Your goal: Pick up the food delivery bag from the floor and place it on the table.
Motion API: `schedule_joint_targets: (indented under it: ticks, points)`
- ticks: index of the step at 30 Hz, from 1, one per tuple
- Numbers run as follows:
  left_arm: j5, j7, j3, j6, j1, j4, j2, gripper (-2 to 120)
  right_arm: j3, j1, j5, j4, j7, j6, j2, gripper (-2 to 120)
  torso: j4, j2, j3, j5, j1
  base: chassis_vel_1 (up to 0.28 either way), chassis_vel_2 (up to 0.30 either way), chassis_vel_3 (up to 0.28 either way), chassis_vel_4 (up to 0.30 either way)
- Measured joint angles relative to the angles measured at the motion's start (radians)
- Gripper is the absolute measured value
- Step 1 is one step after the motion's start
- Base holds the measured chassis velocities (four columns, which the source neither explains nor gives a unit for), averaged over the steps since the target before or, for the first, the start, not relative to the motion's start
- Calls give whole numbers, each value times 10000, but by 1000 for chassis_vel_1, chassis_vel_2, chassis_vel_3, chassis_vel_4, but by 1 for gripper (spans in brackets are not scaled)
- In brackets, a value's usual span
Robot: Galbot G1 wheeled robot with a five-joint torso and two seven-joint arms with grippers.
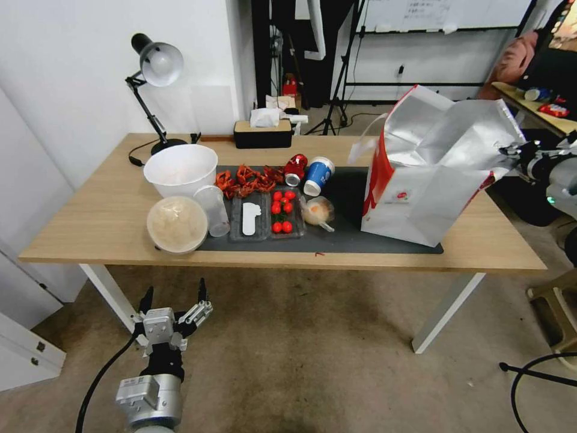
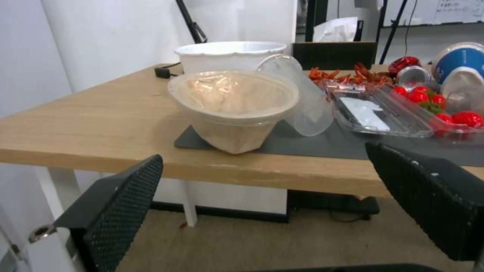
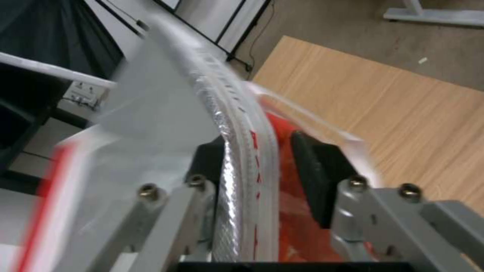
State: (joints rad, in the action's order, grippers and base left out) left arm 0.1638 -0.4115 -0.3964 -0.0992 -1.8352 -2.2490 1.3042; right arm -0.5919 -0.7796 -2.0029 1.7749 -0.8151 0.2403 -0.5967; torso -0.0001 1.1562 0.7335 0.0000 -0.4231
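Food delivery bag (image 1: 421, 180) stood on the tabletop (image 1: 90, 222), its base on the right end of the dark grey mat (image 1: 354, 237), its foil-lined mouth gaping upward. We saw our right tool (image 3: 257, 170) at the bag's upper right rim, pads (image 3: 315, 177) set on either side of the stitched edge; the far pad looked to stand slightly off the fabric, so we could not tell whether the grip was firm. To the bag's left on the mat lay a blue cup (image 1: 317, 175), a tray of tomatoes (image 1: 282, 211) and a covered bowl (image 1: 177, 223). Our left tool (image 1: 174, 300) hung below the tabletop's front edge, far left of the bag, fingers (image 2: 116, 211) spread wide and holding nothing.
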Motion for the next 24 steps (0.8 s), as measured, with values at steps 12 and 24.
schedule_joint_targets:
  ticks: [12, 24]
  points:
    - [-86, -14, -24, -106, -166, -106, 25, 100, 159, 225, -2, 39, -122, 81, 125, 76, 0, 0, 0, 0, 0, 0, 0, 0, 0]
    - [-74, 25, -112, -85, -168, -264, 48, 100, -516, -1237, 2600, 1466, 1627, -412, 566, 100, 2, 1, 0, -2, 0, 0, 0, 0, 0]
